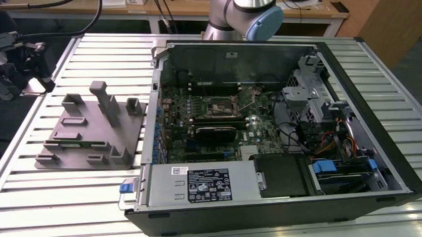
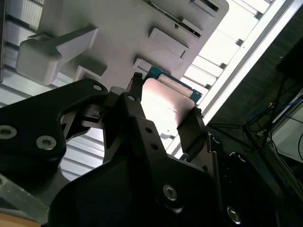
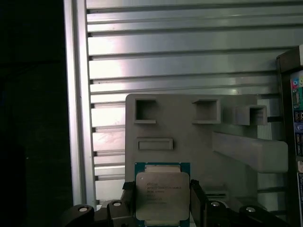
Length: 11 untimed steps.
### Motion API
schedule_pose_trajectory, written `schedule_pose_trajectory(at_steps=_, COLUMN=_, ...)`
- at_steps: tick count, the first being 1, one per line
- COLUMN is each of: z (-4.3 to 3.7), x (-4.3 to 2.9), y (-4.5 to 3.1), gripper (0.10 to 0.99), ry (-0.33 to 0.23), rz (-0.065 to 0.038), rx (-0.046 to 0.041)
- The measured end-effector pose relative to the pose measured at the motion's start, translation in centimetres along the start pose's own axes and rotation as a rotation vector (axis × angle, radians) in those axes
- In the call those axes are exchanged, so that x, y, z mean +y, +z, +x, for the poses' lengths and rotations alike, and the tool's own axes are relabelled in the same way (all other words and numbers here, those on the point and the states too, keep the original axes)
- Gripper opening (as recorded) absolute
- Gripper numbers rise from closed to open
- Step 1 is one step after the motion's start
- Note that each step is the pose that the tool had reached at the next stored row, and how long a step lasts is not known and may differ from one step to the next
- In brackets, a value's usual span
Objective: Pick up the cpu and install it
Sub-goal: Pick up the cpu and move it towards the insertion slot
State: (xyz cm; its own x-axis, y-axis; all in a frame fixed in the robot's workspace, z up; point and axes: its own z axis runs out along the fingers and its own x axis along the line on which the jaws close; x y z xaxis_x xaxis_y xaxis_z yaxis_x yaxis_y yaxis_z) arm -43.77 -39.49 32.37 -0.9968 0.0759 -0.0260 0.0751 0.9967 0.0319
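The cpu (image 3: 162, 196), a flat square chip with a silver top and a greenish rim, sits between my gripper's (image 3: 162, 189) two black fingers (image 3: 198, 201), which are shut on its opposite edges. In the second wrist view the same cpu (image 2: 168, 106) shows as a pale glaring plate clamped in the gripper (image 2: 166, 97), above the grey fixture plate (image 2: 118, 33). In the exterior view the black-framed socket (image 1: 221, 106) lies on the motherboard inside the open computer case (image 1: 369, 148), far from the fixture plate (image 1: 92, 131).
The grey fixture plate (image 3: 189, 137) carries several raised blocks and a tall post (image 1: 105, 101). It rests on a slatted metal table (image 1: 59, 202). The arm's base (image 1: 244, 17) stands behind the case. Cables, a drive cage and a power supply (image 1: 204, 185) crowd the case interior.
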Motion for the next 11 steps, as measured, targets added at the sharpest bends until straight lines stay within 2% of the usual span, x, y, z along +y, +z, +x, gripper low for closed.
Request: schedule_pose_trajectory(at_steps=11, z=-0.03, x=0.04, y=-1.21, gripper=0.545, ry=0.000, rz=0.000, rx=0.0001)
